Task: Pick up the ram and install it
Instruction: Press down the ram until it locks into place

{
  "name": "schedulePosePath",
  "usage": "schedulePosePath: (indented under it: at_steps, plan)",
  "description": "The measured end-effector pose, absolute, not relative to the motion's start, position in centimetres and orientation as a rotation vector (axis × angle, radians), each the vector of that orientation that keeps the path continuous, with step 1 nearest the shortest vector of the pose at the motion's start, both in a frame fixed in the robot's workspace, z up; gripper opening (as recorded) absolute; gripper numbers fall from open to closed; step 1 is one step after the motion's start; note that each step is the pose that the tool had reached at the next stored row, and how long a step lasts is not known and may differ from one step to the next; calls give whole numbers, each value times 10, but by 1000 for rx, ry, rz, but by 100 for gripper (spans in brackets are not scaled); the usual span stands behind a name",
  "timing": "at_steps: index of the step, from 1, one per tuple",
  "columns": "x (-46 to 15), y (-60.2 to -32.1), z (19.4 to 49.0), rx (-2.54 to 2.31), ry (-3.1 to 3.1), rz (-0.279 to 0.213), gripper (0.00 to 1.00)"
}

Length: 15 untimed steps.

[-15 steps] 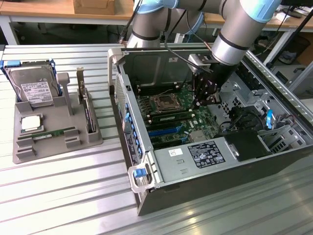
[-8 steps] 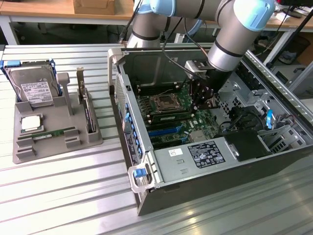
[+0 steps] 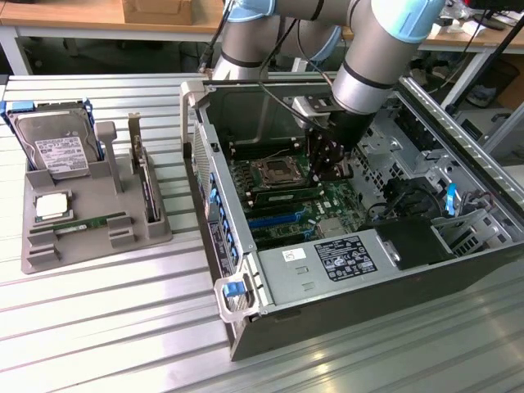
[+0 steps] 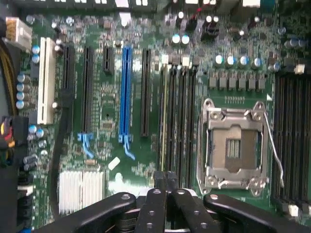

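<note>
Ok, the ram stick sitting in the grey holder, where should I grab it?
Probably mid-length on the ram, coming from above with the jaws across its thin faces. It seems to stand on edge in the grey holder, whose blocks crowd both ends.

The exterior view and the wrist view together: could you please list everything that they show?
Table: one, silver, slatted.
Computer case: one, grey, open, exterior view's right.
Motherboard: one, green, inside the case.
Processor socket: one, silver, on the motherboard.
Seated ram: one, green, in a slot beside the socket.
Holder: one, grey, exterior view's left.
Hard drive: one, silver, in the holder.
Processor chip: one, silver, in the holder.
Spare ram: one, green, lying in the holder.
Expansion card: one, dark, on edge in the holder.
Arm: one, grey and blue, reaching into the case.
Gripper: one, black, shut, over the ram slots.
</note>
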State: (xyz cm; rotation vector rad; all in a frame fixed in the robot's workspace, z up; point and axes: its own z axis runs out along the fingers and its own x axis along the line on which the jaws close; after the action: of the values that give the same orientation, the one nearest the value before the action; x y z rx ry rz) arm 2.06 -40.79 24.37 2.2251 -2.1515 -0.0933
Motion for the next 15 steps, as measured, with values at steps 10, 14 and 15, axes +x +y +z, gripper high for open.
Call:
schedulePosePath:
  at_steps: [10, 14, 15]
  plan:
    - [-67, -408, 241, 2230, -2156, -84, 10]
    - [-68, -408, 233, 2232, -2158, -89, 10]
    - [-68, -408, 232, 2232, -2158, -89, 10]
